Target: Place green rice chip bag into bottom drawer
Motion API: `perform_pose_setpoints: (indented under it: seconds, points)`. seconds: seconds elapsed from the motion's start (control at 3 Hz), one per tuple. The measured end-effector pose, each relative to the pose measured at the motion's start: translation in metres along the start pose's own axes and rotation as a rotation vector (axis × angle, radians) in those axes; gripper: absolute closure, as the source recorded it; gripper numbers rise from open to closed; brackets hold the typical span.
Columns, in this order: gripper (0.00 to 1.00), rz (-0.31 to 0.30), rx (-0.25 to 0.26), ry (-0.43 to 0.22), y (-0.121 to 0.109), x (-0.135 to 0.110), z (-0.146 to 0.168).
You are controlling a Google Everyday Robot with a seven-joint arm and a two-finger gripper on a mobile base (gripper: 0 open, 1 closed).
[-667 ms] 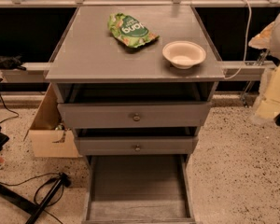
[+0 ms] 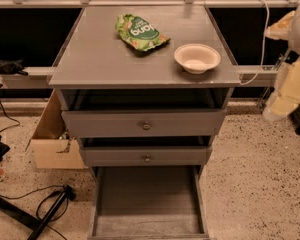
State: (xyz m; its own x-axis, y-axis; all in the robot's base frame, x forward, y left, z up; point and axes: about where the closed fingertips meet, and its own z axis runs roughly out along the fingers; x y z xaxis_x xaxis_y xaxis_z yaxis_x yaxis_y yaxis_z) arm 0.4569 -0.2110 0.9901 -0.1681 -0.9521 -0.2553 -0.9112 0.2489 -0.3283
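The green rice chip bag [image 2: 140,32] lies flat on the grey cabinet top [image 2: 100,59], toward the back middle. The bottom drawer [image 2: 147,204] is pulled out at floor level and shows a bare tray. My gripper [image 2: 277,106] hangs at the end of the cream arm at the right edge of the view. It is beside the cabinet, above the level of its top, well to the right of the bag and touching nothing.
A cream round bowl [image 2: 197,58] stands on the cabinet top, right of the bag. The two upper knobbed drawers [image 2: 146,125] are slightly pulled out. A cardboard box [image 2: 52,144] and black cables [image 2: 50,209] lie on the floor at the left. A rail runs behind the cabinet.
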Motion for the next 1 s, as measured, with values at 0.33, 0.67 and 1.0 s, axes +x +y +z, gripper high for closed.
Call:
perform_pose_setpoints:
  seconds: [0.33,0.67,1.0]
  points:
    - [0.0,-0.032,0.079,-0.168,-0.058,-0.032,0.007]
    - [0.0,0.01,0.171,-0.346,-0.128,-0.086,0.014]
    - [0.0,0.129,0.244,-0.458,-0.19,-0.131,0.026]
